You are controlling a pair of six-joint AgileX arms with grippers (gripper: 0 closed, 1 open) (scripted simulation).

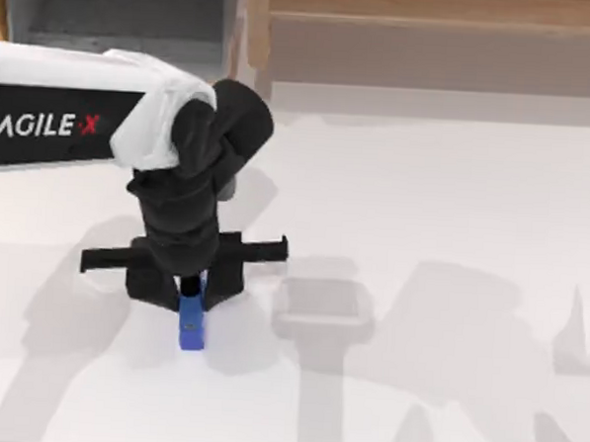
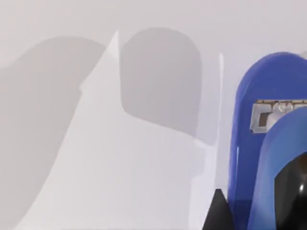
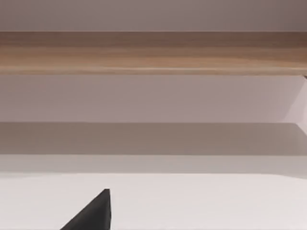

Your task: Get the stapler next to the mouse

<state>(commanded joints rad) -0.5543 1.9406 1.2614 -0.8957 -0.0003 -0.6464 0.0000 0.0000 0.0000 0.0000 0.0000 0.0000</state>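
The left arm (image 1: 103,112) is reaching in from the top view's left side, its white casing showing the word "AGILE X" in white letters with a red X on a black panel. Its black wrist is pointing down over the white bench (image 1: 452,239), and the left claw (image 1: 190,293) is sitting directly over the stapler (image 1: 191,326). The stapler is held up off the bench in the left claw, left of centre, with its blue body sticking out from under the claw toward the near edge of the bench. Its far end is hidden beneath the claw. The claw is clamped on the stapler, though from above the wrist is covering the fingers.

In the left wrist view the stapler (image 2: 268,143) is appearing very close, a blue shell with a small silver metal plate set into it and a glossy black part beside it. No writing can be read on it.

The right wrist view is looking along the bench (image 3: 192,206) toward a wooden ledge (image 3: 153,52), with a black fingertip (image 3: 93,215) of the right claw at its edge.
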